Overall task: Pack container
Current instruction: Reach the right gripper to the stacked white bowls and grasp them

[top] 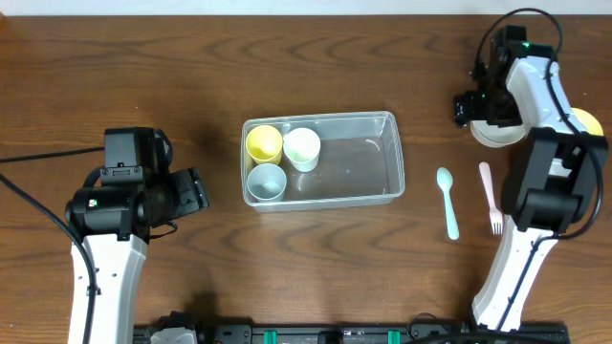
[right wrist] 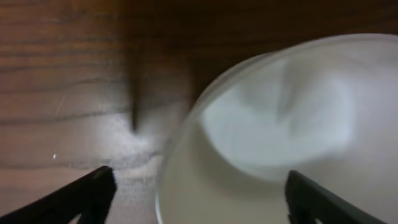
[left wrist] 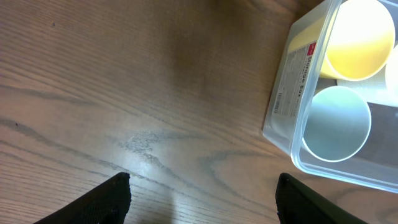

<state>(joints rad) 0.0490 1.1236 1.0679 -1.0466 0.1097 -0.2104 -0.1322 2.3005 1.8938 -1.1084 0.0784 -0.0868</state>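
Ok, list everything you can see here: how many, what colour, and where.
table: one, brown wood, under everything
container: one, clear, table centre
yellow cup: one, yellow, inside the container, left end
white cup: one, white, inside the container, beside the yellow cup
blue cup: one, pale blue, inside the container, left end
spoon: one, pale blue, right of the container
fork: one, pink, right of the spoon
white bowl: one, white, far right
yellow bowl: one, yellow, right edge, mostly hidden
left end effector: one, black, open, over bare table
right end effector: one, black, open, over the white bowl
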